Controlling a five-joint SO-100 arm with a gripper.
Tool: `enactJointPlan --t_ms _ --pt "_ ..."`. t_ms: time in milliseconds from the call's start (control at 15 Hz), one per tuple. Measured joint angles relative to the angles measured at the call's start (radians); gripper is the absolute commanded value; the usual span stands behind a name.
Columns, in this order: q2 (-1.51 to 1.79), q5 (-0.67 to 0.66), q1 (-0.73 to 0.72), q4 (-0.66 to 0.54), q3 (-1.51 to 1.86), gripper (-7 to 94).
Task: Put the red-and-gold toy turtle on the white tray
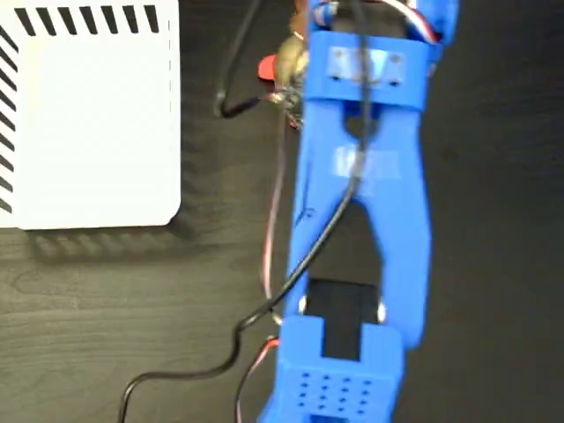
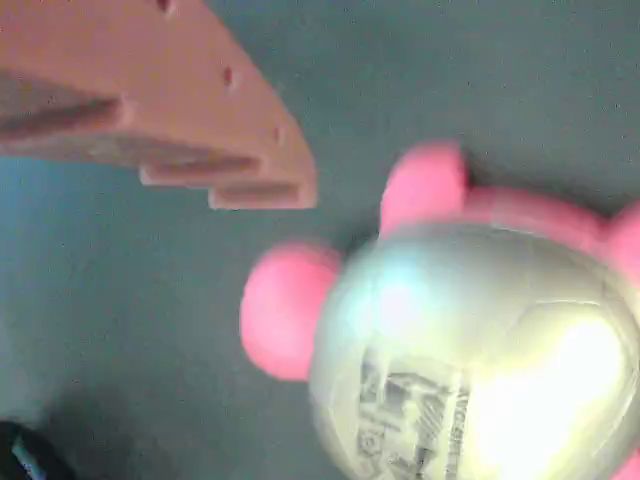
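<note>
Blue arm stretches up the middle of the fixed view over a dark wood-grain table, its far end reaching the red-and-gold toy turtle at the top edge. Only a red limb and a sliver of gold shell peek out left of the arm there; the gripper itself is hidden beneath the arm in that view. Left of the turtle, and apart from it, lies the white tray, black diagonal stripes along its far and left edges, the turtle plainly not on it. Black and red cables trail along the arm's left side toward the near edge. In the wrist view the turtle fills the lower right, its shiny gold dome bearing a black printed mark, pinkish-red limbs jutting to the left and above. One gripper finger hangs at upper left, clear of the toy; the other finger is out of sight, so whether the pincer is spread or pressed together cannot be told.
</note>
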Motion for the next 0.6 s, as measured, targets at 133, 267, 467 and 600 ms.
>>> enactJointPlan --t_ms 133,267,467,600 --pt "-0.018 0.023 0.003 0.002 0.025 58" --pt "-0.041 0.057 0.018 -0.014 0.026 58" --pt "-0.089 0.141 0.012 -0.097 0.026 58" --pt "-0.112 0.192 0.009 -0.118 0.028 58"
